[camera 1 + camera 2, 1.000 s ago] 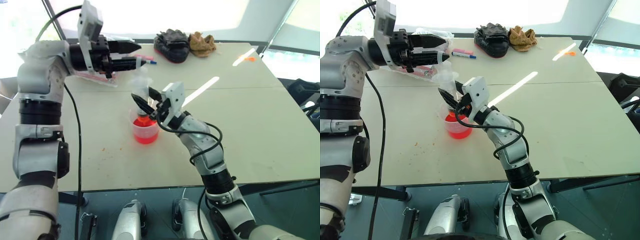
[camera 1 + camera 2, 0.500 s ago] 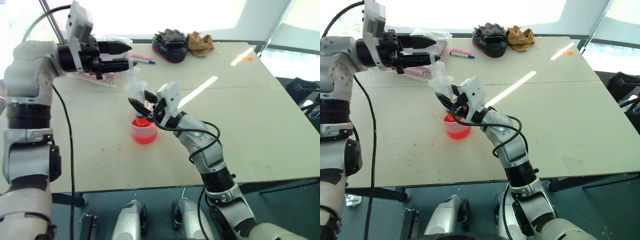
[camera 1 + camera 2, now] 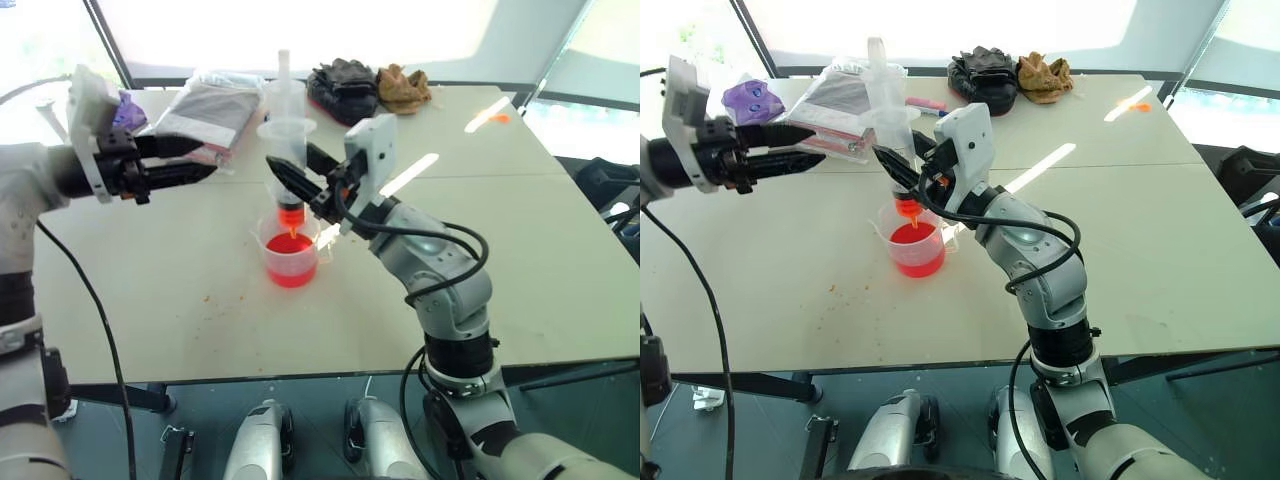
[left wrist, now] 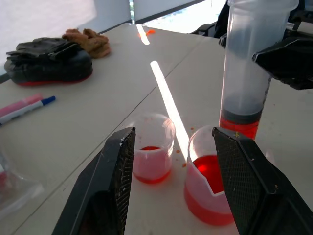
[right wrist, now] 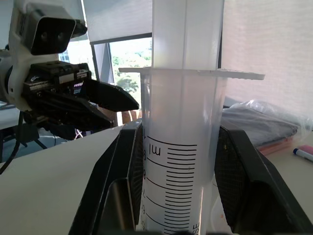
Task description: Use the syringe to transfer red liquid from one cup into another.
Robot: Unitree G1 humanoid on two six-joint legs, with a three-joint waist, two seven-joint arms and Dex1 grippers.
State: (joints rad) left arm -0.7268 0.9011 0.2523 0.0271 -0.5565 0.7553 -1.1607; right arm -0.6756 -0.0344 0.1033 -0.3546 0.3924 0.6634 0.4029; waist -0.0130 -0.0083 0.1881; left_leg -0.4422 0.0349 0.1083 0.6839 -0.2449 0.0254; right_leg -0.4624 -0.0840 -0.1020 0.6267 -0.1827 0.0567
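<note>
My right gripper is shut on the barrel of the syringe, holding it upright. Its white plunger stands drawn up, and red liquid fills the barrel's bottom. The orange tip hangs about level with the rim of the wider cup, which holds red liquid. The narrower cup stands close beside it with a thin red layer at its bottom. My left gripper is open and empty, level, off to the left of the syringe and pointing towards it.
At the table's back lie black gloves, a tan glove, a marker pen, a plastic bag and a purple thing. A small orange object lies far right.
My left gripper has left the syringe's top and swung away left and down. The right gripper has lifted the syringe, whose plunger now stands drawn up.
</note>
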